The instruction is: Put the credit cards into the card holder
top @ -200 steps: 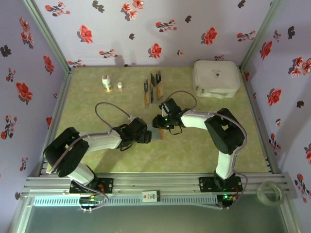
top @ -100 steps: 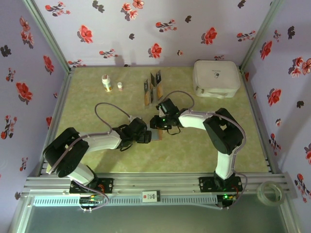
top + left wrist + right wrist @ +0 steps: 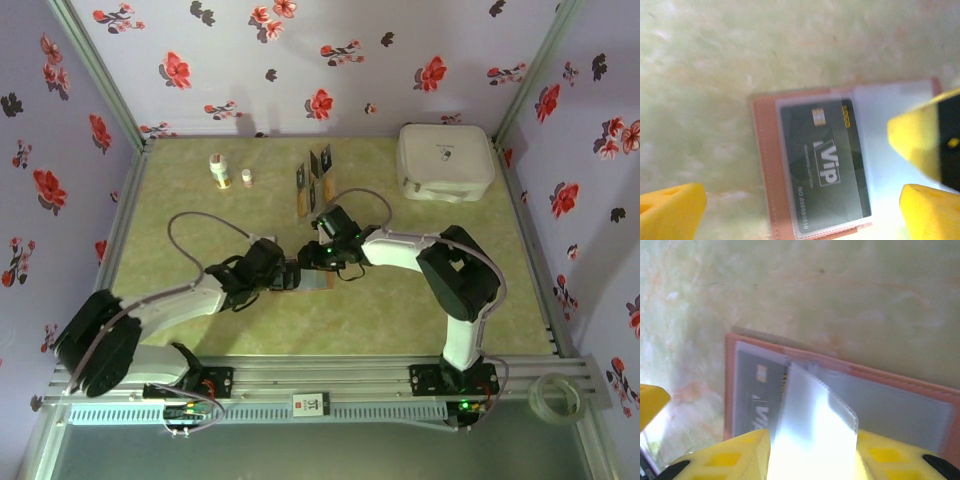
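On the credit card [image 3: 825, 165] you can read "VIP" in large pale letters. Under it is a line that begins with "NO." and a row of digits, too blurred to give fully. Above the letters there are a gold chip and a short gold word, which is not readable. The card is dark grey-black and sits inside a clear pocket of the card holder [image 3: 762, 165]. The holder lies open and flat on the bench [image 3: 200, 220], near the middle, between the two arms. It has a reddish-brown border, and its inner side is pale grey-blue.

In the right wrist view, the right gripper [image 3: 812, 455] has its jaws partly open around a loose clear sleeve of the holder, and this sleeve stands up from the pocket below. The left gripper [image 3: 801, 212] hangs just over the holder with its jaws wide and nothing between them.

At the far side of the bench, more credit cards [image 3: 323, 160] stand in a small rack [image 3: 303, 207], well apart from the holder. The white case [image 3: 446, 160] carries a mark too small to read.
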Robot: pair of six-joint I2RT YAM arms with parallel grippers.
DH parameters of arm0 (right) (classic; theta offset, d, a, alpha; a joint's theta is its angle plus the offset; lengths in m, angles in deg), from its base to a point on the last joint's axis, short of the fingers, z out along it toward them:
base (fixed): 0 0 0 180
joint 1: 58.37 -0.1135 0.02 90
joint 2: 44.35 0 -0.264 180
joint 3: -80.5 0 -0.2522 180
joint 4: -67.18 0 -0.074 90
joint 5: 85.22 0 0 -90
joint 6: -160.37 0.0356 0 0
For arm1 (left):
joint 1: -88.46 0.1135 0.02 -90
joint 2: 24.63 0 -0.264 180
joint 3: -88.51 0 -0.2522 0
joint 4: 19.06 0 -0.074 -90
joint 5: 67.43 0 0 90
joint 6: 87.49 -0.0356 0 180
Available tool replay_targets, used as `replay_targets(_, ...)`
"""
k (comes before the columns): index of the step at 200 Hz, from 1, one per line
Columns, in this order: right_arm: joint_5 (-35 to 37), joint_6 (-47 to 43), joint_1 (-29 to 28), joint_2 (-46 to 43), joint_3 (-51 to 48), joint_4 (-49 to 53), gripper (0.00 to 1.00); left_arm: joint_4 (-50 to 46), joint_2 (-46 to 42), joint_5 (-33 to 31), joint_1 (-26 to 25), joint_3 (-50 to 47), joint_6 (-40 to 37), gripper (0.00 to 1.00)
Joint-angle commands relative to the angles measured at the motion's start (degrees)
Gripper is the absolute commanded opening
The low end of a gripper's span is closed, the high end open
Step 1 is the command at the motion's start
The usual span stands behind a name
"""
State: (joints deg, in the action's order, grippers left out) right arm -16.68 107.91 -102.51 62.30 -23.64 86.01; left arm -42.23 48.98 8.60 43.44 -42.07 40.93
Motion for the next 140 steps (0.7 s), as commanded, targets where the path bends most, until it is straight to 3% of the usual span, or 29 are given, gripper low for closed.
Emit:
replay_targets(1, 0.26, 1.09, -1.82, -2.59, 2.66, 1.78, 0.44, -4.1, -5.13, -1.09, 2.79, -1.53, -0.74, 1.0)
replay_targets(50, 1.68, 2.81, -4.14, 0.94, 6.76, 2.17, 0.48, -6.73, -14.02, -0.73, 8.27, -4.92, -1.1, 1.0)
replay_targets(140, 3.44, 5.77, -6.6, 9.0, 12.92, 1.18, 0.47, -7.61, -19.2, 1.71, 10.82, -7.97, -1.06, 1.0)
